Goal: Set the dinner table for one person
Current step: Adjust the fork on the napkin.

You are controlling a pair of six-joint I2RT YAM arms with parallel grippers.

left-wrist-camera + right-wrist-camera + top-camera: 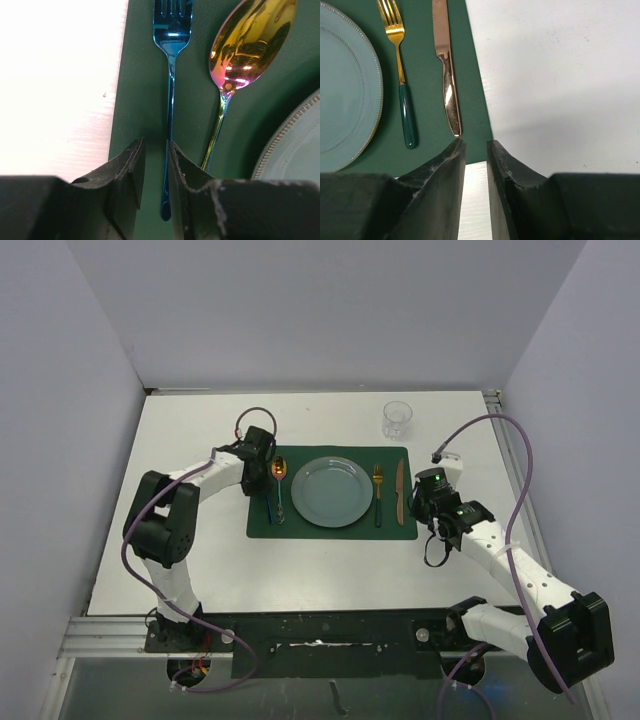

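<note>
The dinner table [200,570] is a white tabletop carrying a dark green placemat [332,532]. On the mat lie a blue-grey plate [332,491], a gold-pink spoon [280,480] and a blue fork [171,40] to its left, and a gold fork [378,495] and copper knife [400,490] to its right. My left gripper [156,142] hangs low over the mat's left side. It is narrowly open, astride the blue fork's handle, which lies along the right finger with a gap to the left one. My right gripper [476,142] is narrowly open and holds nothing, just off the knife's handle end at the mat's right edge.
A clear glass [397,420] stands on the table beyond the mat's far right corner. Metal rails run along the near edge [110,635] and the right side. Grey walls close in the table on the left, back and right.
</note>
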